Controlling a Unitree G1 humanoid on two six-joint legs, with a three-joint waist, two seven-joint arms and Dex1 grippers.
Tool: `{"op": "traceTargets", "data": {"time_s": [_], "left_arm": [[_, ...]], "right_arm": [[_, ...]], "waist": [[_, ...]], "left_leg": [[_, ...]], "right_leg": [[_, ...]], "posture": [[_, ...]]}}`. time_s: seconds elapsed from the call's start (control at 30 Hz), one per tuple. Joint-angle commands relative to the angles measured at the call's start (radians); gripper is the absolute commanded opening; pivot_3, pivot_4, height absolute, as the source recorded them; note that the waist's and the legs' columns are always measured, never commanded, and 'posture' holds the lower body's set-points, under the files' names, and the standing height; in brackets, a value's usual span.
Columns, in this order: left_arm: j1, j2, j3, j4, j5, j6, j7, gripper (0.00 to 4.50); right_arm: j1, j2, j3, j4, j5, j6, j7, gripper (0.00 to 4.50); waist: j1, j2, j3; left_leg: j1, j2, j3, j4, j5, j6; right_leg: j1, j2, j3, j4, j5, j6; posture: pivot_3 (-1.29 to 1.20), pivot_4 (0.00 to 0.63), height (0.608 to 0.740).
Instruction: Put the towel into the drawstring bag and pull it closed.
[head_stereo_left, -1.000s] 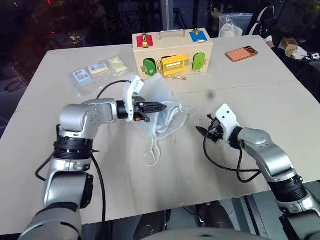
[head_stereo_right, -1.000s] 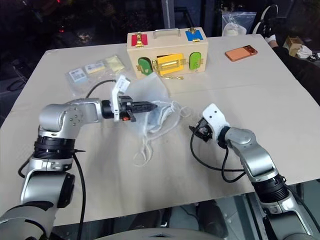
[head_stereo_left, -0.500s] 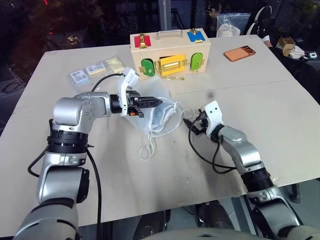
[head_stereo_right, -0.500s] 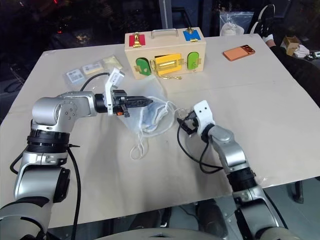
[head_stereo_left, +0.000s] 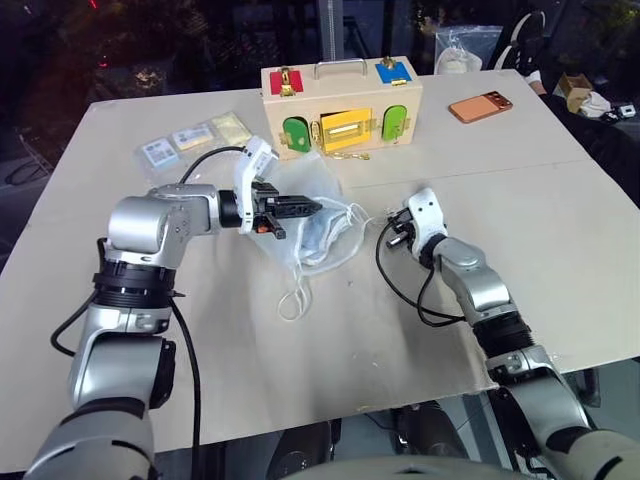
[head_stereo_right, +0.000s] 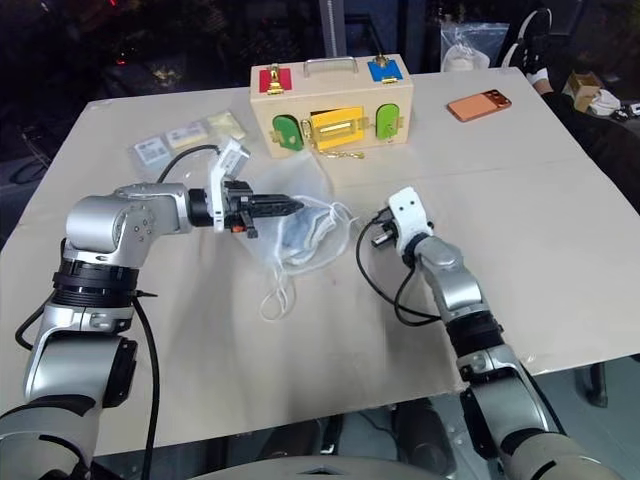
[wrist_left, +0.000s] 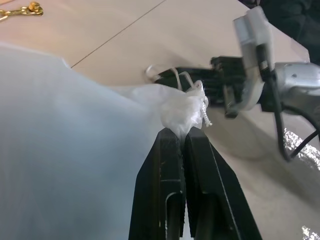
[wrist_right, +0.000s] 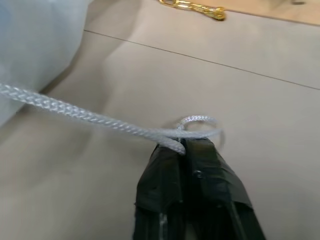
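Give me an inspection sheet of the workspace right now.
Surface: tan table, seam across it.
Job's things: mesh bag mid-table with the blue towel inside; cord runs to the right gripper; a cord loop lies loose.
Clutter: wooden latch box, card packets, orange phone.
Grippers: left gripper shut on the bag's gathered mouth; right gripper shut on the cord.
Cables: black leads along both arms.
Surroundings: dark; bags and boxes behind the table.

Sheer white drawstring bag (head_stereo_left: 315, 225), mouth bunched
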Motion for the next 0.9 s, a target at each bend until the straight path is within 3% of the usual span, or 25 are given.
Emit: {"op": "traceTargets", "data": {"time_s": [0.03,0.1,0.27,0.37,0.43,0.57,0.8,0.9], "left_arm": [[0.037,0.049,0.167,-0.033,-0.102,0.036,-0.026,0.61],[0.115,0.098,0.232,-0.102,-0.126,0.064,-0.018,1.24],[0.456,0.269,0.309,-0.289,-0.191,0.128,-0.124,3.60],[0.667,0.294,0.254,-0.408,-0.114,-0.012,-0.138,3.60],[0.721,0.245,0.222,-0.455,-0.086,-0.060,-0.080,3.60],[0.701,0.085,0.172,-0.490,-0.048,-0.099,0.089,3.60],[0.684,-0.040,0.066,-0.484,0.053,-0.180,0.227,3.60],[0.669,-0.094,0.015,-0.473,0.069,-0.214,0.245,2.83]], "right_arm": [[0.000,0.005,0.007,-0.121,0.008,0.030,0.012,0.00],[0.003,0.011,0.001,-0.165,0.016,0.058,0.012,0.00],[0.014,0.009,0.009,-0.237,0.025,0.111,0.024,0.00],[0.020,0.000,0.023,-0.259,0.023,0.128,0.039,0.00],[0.024,-0.005,0.025,-0.270,0.023,0.139,0.044,0.00],[0.040,-0.015,0.027,-0.294,0.022,0.157,0.048,0.00],[0.069,-0.024,0.023,-0.346,0.027,0.191,0.043,0.00],[0.077,-0.027,0.018,-0.363,0.026,0.201,0.035,0.00]], "waist": [[-0.009,0.000,0.000],[-0.022,0.000,0.000],[-0.032,0.000,0.000],[-0.018,-0.001,0.000],[-0.001,-0.001,0.000],[0.036,-0.002,-0.001],[0.032,-0.002,-0.001],[0.034,-0.001,-0.001]], "left_leg": [[0.000,0.000,0.000,0.000,0.000,0.000],[-0.001,0.000,0.000,0.000,0.000,0.000],[0.003,-0.001,-0.002,-0.003,0.000,0.000],[0.005,-0.002,-0.001,-0.004,0.000,0.000],[0.006,-0.002,-0.001,-0.003,-0.001,0.000],[0.008,-0.002,-0.004,-0.002,-0.001,0.000],[0.010,-0.002,-0.003,-0.002,0.000,0.000],[0.011,-0.002,-0.003,-0.002,0.000,0.000]], "right_leg": [[-0.001,0.000,0.002,0.001,0.000,0.000],[-0.004,-0.001,0.003,0.004,0.000,0.000],[-0.006,-0.001,0.010,0.006,0.000,0.000],[-0.004,-0.001,0.012,0.005,0.000,0.000],[-0.003,-0.002,0.013,0.005,0.000,0.000],[-0.001,-0.002,0.011,0.006,0.002,-0.003],[0.001,-0.001,0.009,0.007,0.002,-0.003],[0.002,-0.001,0.009,0.007,0.002,-0.003]], "posture": [[0.00,0.150,0.740],[0.00,0.150,0.740],[0.00,0.150,0.740],[0.00,0.150,0.740],[0.00,0.150,0.740],[0.00,0.150,0.740],[0.00,0.150,0.740],[0.00,0.150,0.740]]}}
